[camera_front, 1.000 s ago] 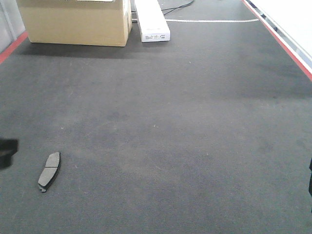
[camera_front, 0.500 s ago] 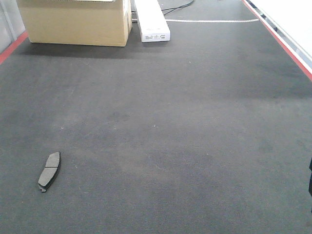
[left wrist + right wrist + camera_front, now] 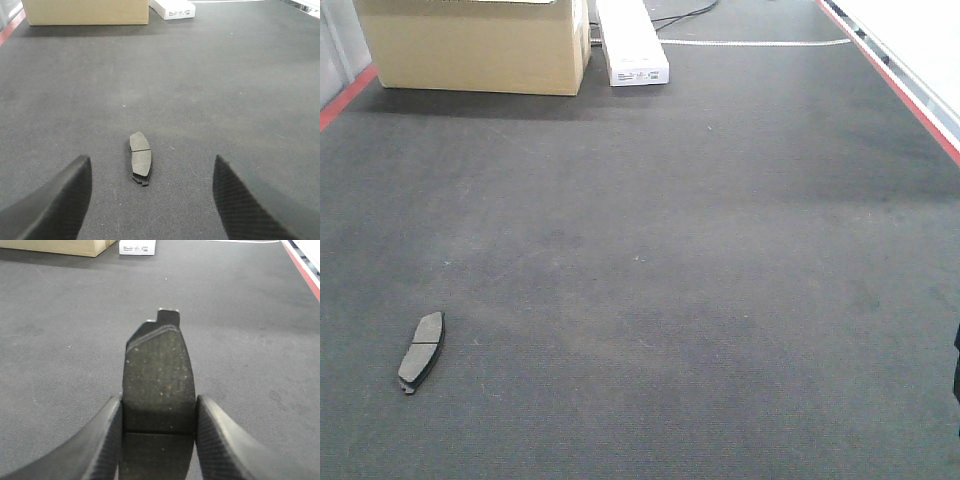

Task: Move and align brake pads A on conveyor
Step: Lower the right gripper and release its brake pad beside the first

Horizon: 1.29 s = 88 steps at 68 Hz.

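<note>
One dark grey brake pad [image 3: 421,351] lies flat on the charcoal conveyor [image 3: 670,260] at the near left; the left wrist view has it [image 3: 140,158] lengthwise on the felt. My left gripper [image 3: 152,172] hangs open above the conveyor on the near side of it, fingers spread wide on either side, touching nothing. In the right wrist view my right gripper [image 3: 159,412] is shut on a second brake pad [image 3: 159,375], its fingers [image 3: 107,440] pressing both long sides, and the pad juts forward above the conveyor [image 3: 250,340]. A dark sliver [image 3: 956,375] at the front view's right edge may be the right arm.
A cardboard box [image 3: 475,45] and a long white box [image 3: 630,40] stand at the far end of the conveyor. A red stripe [image 3: 895,85] and a pale ledge run along the right edge; a red stripe [image 3: 345,95] marks the far left.
A dark part of the left arm showed at the front view's left edge a second ago and has since left that view. The pad on the conveyor has not moved.
</note>
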Motion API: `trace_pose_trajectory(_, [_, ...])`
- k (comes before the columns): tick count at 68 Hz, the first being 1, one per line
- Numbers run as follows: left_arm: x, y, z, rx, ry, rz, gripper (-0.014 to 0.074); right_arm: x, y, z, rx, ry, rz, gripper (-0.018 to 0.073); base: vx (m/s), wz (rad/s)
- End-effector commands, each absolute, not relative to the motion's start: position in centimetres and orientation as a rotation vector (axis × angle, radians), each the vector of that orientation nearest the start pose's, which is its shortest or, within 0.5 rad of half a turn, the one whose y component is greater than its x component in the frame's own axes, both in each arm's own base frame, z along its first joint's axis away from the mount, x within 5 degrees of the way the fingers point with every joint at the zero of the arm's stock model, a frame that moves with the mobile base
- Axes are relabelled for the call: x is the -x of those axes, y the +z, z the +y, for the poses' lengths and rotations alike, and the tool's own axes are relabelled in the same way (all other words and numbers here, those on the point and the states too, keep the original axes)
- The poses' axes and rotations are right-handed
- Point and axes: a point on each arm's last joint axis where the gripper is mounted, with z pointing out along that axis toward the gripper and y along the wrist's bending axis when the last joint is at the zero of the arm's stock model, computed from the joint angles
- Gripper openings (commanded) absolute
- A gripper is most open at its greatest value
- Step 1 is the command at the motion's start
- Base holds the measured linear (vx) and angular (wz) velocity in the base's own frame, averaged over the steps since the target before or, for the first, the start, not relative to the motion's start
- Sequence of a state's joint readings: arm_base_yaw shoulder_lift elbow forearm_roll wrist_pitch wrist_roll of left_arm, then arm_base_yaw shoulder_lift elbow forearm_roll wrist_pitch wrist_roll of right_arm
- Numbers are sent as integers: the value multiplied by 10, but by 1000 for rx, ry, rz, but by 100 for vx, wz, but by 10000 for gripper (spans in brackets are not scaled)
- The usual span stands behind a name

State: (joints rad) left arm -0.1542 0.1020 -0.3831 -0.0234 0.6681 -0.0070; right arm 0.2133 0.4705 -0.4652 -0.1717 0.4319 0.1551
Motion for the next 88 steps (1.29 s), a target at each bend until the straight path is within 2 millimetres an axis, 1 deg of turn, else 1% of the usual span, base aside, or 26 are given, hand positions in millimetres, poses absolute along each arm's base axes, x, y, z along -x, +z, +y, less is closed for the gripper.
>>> trace_pose_trajectory(1, [-36,288,-7,-123,-155,1787,502,-101,315,16,165,81,1780,-7,0,0])
trace_pose_trajectory(37, [-36,288,-7,-123,-155,1787,502,-101,315,16,165,80,1789,-7,0,0])
trace_pose_trajectory(44, [-36,288,-7,-123,-155,1787,502,-106,318,17,165,82,1795,-7,0,0])
trace_pose_trajectory(50, [-36,288,-7,-123,-155,1787,502,-119,323,19,166,72,1861,-7,0,0])
trace_pose_trajectory(57, [-36,288,-7,-123,-155,1787,502,-142,328,23,171,56,1956,-7,0,0])
trace_pose_trajectory(64, [-36,288,-7,-123,-155,1787,502,-170,328,29,170,51,2058,-7,0,0])
trace_pose_trajectory(71, [-36,288,-7,-123,-155,1787,502,-201,319,36,176,39,2173,-4,0,0])
trace_pose_trajectory(73, [-36,288,-7,-123,-155,1787,502,-211,314,38,180,33,2212,-3,0,0])
trace_pose_trajectory(76, [-36,288,-7,-123,-155,1787,502,-221,311,40,183,27,2246,-3,0,0])
trace_pose_trajectory(84, [-36,288,-7,-123,-155,1787,502,-254,293,46,195,5,2364,4,0,0])
trace_pose_trajectory(88, [-36,288,-7,-123,-155,1787,502,-267,288,49,204,-3,2395,6,0,0])
